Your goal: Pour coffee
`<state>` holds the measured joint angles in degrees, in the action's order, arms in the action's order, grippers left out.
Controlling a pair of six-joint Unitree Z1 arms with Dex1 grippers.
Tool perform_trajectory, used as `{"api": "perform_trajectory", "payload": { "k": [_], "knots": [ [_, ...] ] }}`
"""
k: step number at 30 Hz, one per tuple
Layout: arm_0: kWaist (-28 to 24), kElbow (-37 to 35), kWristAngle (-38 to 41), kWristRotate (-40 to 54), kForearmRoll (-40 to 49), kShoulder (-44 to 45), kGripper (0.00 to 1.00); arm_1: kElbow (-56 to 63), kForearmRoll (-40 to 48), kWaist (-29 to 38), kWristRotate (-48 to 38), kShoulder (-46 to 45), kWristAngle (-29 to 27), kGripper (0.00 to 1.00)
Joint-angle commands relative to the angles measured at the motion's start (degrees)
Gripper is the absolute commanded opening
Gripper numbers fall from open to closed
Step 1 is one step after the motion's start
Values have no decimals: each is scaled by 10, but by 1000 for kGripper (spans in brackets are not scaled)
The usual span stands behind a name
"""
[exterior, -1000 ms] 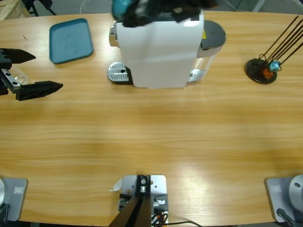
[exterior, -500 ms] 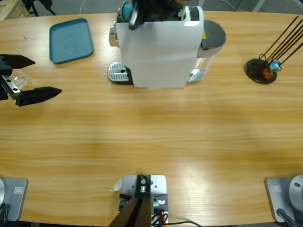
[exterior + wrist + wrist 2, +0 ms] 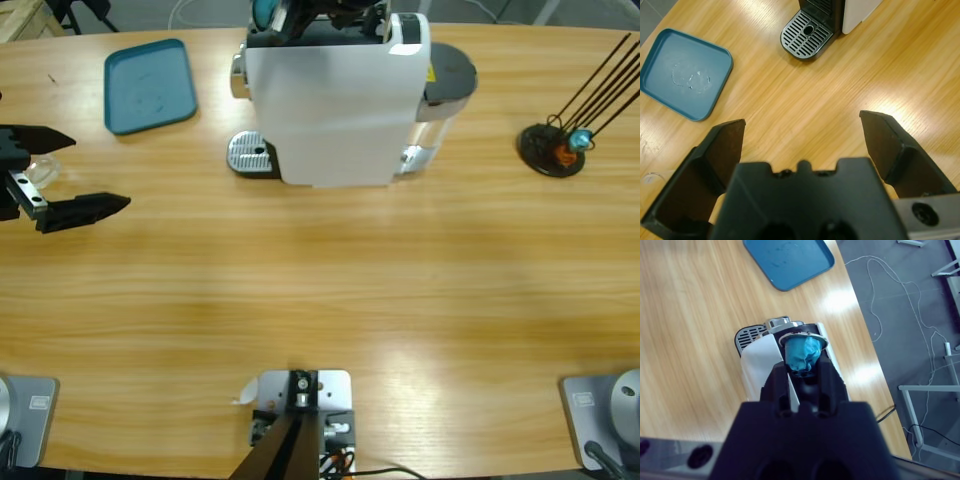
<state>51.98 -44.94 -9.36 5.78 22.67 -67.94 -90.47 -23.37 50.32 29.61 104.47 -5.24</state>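
From the high view, a white coffee machine (image 3: 335,105) stands at the far middle of the wooden counter (image 3: 330,290), its round metal drip grate (image 3: 250,153) sticking out toward the left. The machine's top edge is crowded by the right tool (image 3: 320,15), which is cut off by the picture's upper border, so only dark shapes and a spot of the teal capsule (image 3: 264,12) show there. The teal tray (image 3: 150,84) lies flat on the far left of the counter, well apart from the machine. At the left edge the left tool (image 3: 55,175) comes in, its body cut off by the frame, with its two black jaws spread wide over wood and a small clear object. On the far right a black round stand (image 3: 551,148) carries thin black rods that run out of the upper right corner; a small orange and blue thing at its base is too small to make out.

In the left wrist view, the left tool (image 3: 802,132) has its jaws wide apart with nothing between them but wood. Beyond them lie the tray (image 3: 685,73) and the drip grate (image 3: 806,35); only the lower corner of the machine (image 3: 857,10) shows.

In the right wrist view, the right tool (image 3: 802,375) is clamped together on the crinkled teal capsule (image 3: 802,352), whose lower part is hidden between the jaws. It hangs directly over the machine's (image 3: 760,370) top, and the tool's body covers most of the machine. The grate (image 3: 746,336) peeks out beside it, and the tray (image 3: 788,258) lies beyond, partly cut off at the top.
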Motion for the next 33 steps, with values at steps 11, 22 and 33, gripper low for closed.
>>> {"api": "perform_trajectory", "payload": {
  "k": [11,22,33],
  "knots": [
    [4,26,5,-5,5,0,996,15,-7,-15,0,23,6,0],
    [4,27,5,-6,4,-1,996,33,-6,-16,-3,18,9,0],
    [4,26,5,-6,3,-4,996,38,0,-16,-20,13,-11,656]
  ]
}}
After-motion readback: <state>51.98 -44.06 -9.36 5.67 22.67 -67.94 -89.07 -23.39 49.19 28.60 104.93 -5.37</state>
